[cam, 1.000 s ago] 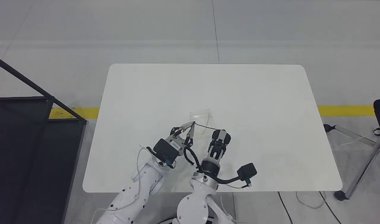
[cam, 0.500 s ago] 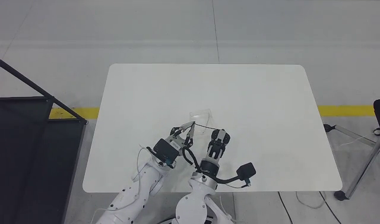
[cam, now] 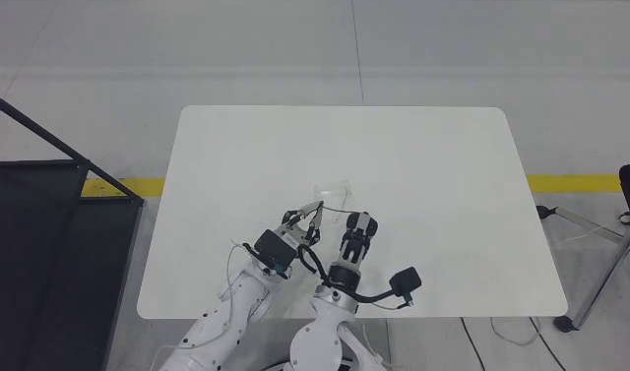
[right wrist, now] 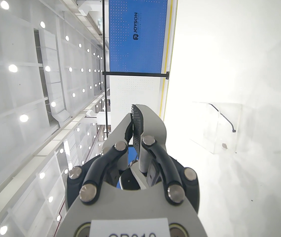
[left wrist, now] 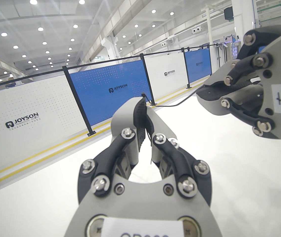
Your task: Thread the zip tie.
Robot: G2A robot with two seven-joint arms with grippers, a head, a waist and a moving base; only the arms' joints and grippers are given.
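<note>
A thin black zip tie (cam: 337,211) spans the short gap between my two grippers, high above the white table (cam: 443,174) near its front edge. My left gripper (cam: 315,212) is shut on one end; in the left wrist view the tie (left wrist: 172,104) leaves its closed fingertips (left wrist: 143,99) and runs across to the right gripper (left wrist: 204,92). My right gripper (cam: 357,219) is also shut, with its pads pressed together (right wrist: 135,110), and the tie's other end meets its fingertips. The pinch itself is hidden.
A small clear plastic box (cam: 335,187) stands on the table just beyond the grippers. In the right wrist view a curved black strand with a small head (right wrist: 225,119) shows at that box (right wrist: 204,134). Bare tabletop lies to both sides and behind.
My right gripper has shifted slightly toward the left gripper. The left gripper and the clear box have stayed put.
</note>
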